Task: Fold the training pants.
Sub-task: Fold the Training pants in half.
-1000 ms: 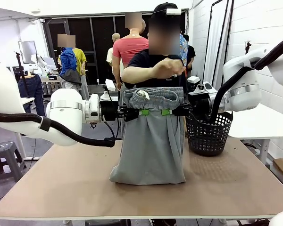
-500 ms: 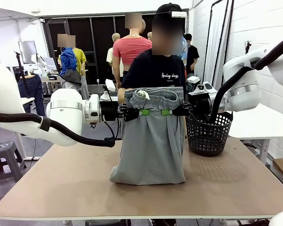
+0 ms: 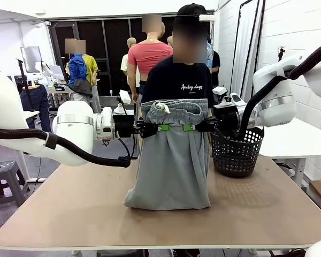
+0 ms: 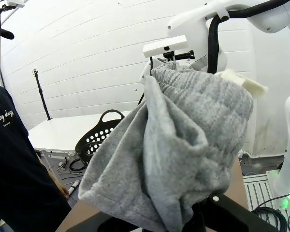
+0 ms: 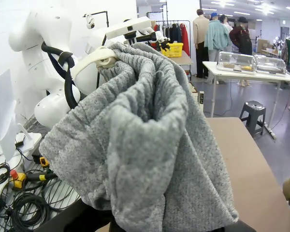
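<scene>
The training pants are hanging limp and light, hem slumping on the desk, with the left tool and right tool each clamping the soft waistband's sides, probably the surest hold.

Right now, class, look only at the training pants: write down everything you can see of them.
The training pants are light grey, soft, heathered jersey with a gathered elastic waistband and a white drawstring. They hang upright between the two arms, waistband on top: the left gripper and right gripper pinch them from either side just below the waistband. The cloth falls in loose vertical folds, and its lower end rests bunched on the brown table. A black mesh basket stands beside them.
</scene>
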`<action>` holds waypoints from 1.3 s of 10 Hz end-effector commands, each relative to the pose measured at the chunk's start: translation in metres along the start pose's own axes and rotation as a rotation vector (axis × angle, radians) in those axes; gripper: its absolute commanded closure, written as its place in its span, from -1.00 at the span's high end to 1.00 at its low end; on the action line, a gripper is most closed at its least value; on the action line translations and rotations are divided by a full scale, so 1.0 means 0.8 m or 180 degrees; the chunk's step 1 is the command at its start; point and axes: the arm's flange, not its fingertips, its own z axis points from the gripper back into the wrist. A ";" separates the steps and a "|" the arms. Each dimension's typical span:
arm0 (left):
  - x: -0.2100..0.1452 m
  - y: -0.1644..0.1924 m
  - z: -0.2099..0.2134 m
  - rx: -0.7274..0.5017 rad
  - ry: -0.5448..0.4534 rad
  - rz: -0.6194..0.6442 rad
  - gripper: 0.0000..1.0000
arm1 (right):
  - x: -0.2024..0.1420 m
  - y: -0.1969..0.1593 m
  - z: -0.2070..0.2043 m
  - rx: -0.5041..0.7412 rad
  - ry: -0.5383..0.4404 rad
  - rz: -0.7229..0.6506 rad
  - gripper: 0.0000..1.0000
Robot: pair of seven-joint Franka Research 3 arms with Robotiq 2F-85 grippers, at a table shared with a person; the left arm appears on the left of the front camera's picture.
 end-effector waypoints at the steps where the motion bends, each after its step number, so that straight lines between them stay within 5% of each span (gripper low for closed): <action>1: 0.002 0.000 -0.001 0.0005 0.0007 -0.0003 -1.00 | -0.001 0.001 -0.001 -0.0001 -0.0016 -0.0015 -1.00; 13: 0.002 0.000 -0.001 0.0005 0.0007 -0.0003 -1.00 | -0.001 0.001 -0.001 -0.0001 -0.0016 -0.0015 -1.00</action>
